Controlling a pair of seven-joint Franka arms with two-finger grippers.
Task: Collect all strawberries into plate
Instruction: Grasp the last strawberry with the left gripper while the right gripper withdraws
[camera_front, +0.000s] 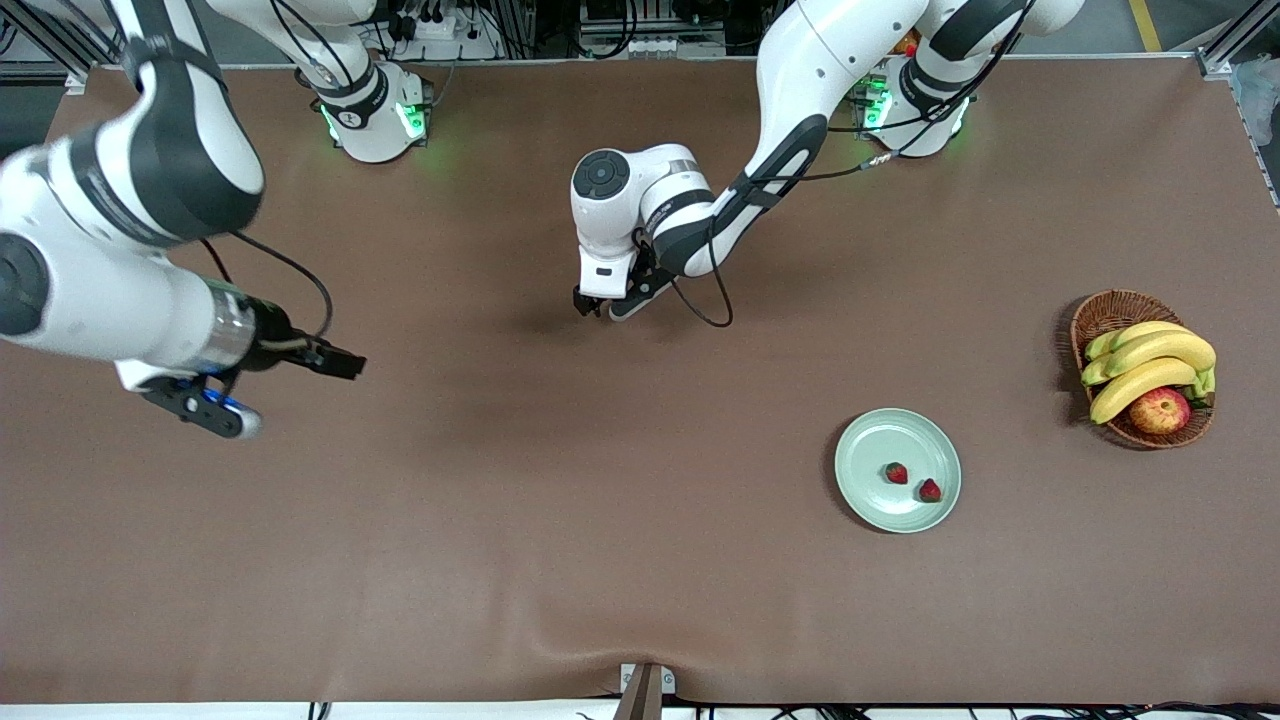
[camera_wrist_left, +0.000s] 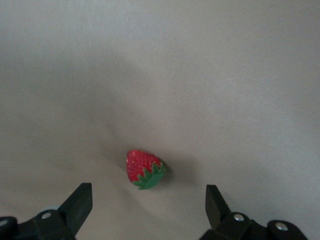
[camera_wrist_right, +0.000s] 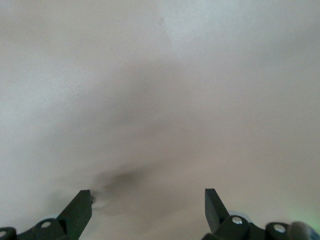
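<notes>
The pale mint-green plate (camera_front: 862, 452) lies on the brown table toward the left arm's end. Two strawberries (camera_front: 896, 473) (camera_front: 930, 490) lie in it. The third strawberry (camera_wrist_left: 145, 169) lies on the table under my left gripper; it is hidden in the front view. My left gripper (camera_front: 592, 306) (camera_wrist_left: 147, 192) is open and empty, low over the middle of the table, with the berry just ahead of the gap between its fingers. My right gripper (camera_front: 205, 405) (camera_wrist_right: 147, 197) is open and empty, held high over bare table at the right arm's end.
A brown wicker basket (camera_front: 1110, 310) with bananas (camera_front: 1150, 365) and a red-yellow apple (camera_front: 1160, 410) stands at the left arm's end, farther from the front camera than the plate. The table top is smooth at its near edge (camera_front: 600, 640).
</notes>
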